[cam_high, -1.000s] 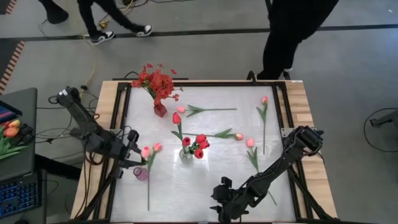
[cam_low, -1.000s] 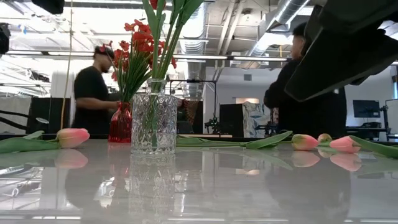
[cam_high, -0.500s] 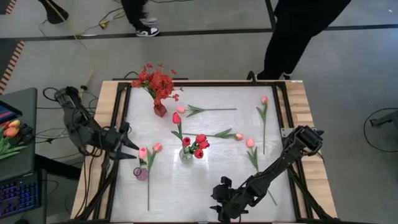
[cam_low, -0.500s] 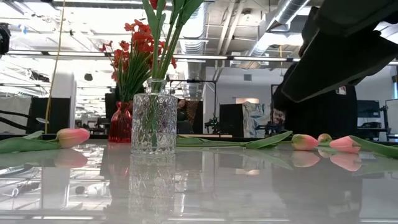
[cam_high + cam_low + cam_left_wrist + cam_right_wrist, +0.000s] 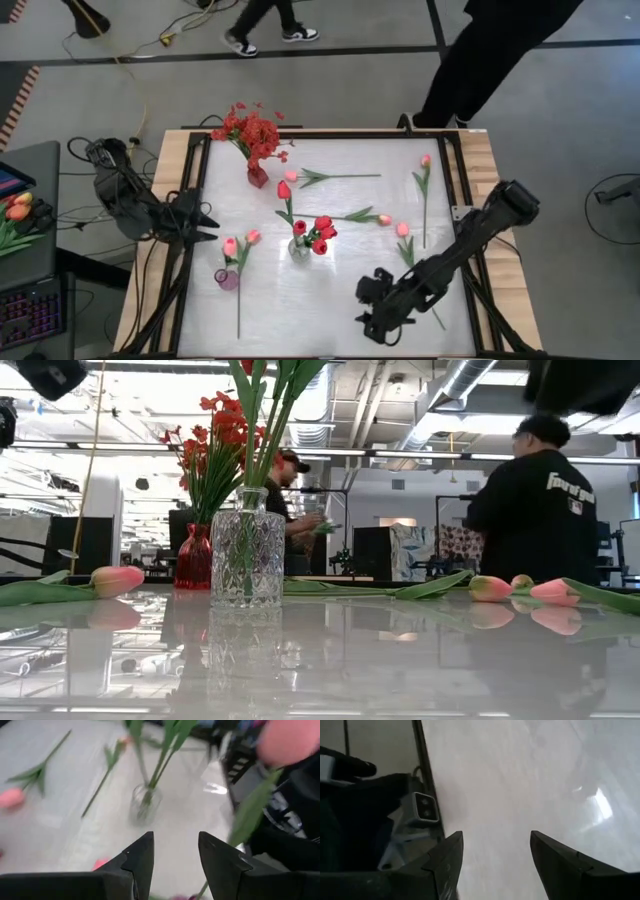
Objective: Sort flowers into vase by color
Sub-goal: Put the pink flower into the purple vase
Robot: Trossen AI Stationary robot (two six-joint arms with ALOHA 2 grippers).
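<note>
Both arms have changed place since the earlier frames: the left gripper (image 5: 208, 226) has pulled back from the pink vase toward the left edge of the worktop (image 5: 340, 300), and the right arm has swung its gripper (image 5: 372, 312) a little further right along the near edge.

Going from left to right in the high view, the left gripper hangs empty just beside the left rail, its jaws standing moderately apart with nothing between them. Near it the small pink vase (image 5: 227, 279) holds one pink tulip (image 5: 240, 241), and another with a long stem lies beside it. Further back stands the red vase (image 5: 258, 177) with the bushy red spray (image 5: 251, 131). In the middle, the clear glass vase (image 5: 299, 247) holds the red tulips (image 5: 322, 232). One red tulip (image 5: 284, 191) leans toward the back in it, and a pink tulip (image 5: 291, 176) with a long stem lies beyond that. More to the right, pink tulips lie flat on the worktop: one (image 5: 385, 220) near the glass vase, one (image 5: 402, 230) beside it, and one (image 5: 425, 161) toward the far right corner. The right gripper is low at the near edge, also empty with its jaws apart.

My judgement is that one placing is finished and the next picking is not yet begun. The next move calls for reaching a loose tulip, closing on its thin stem, and lifting it upright to the vase of matching color.
</note>
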